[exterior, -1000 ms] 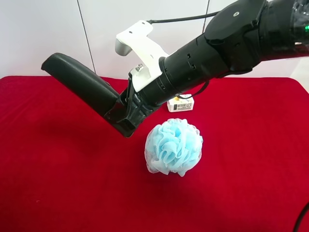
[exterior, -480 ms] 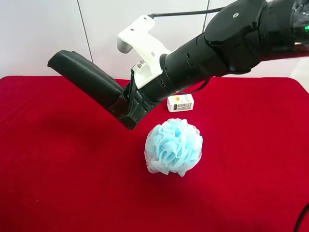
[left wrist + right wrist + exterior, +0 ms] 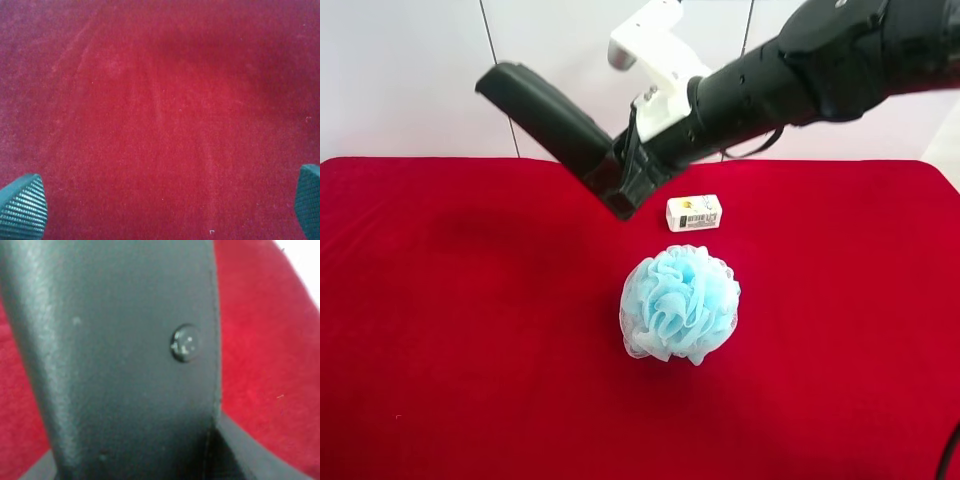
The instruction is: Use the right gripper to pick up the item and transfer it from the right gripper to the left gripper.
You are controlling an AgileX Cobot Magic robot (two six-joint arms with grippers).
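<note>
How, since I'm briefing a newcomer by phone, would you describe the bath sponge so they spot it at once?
On the red cloth, look mid-table, beside a small white box. The bath sponge is a ruffled pale-blue mesh ball, round where the box is flat-sided.

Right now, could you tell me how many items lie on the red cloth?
2: blue bath pouf at centre, small white box just beyond it; the arm could hide more.

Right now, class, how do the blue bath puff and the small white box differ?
The bath puff is pale blue, round and ruffled; the white box is flat-sided with a printed label. The puff looks much bigger than the box. The puff sits near the middle of the red cloth; the box lies farther back. Both rest on the cloth, apart.
</note>
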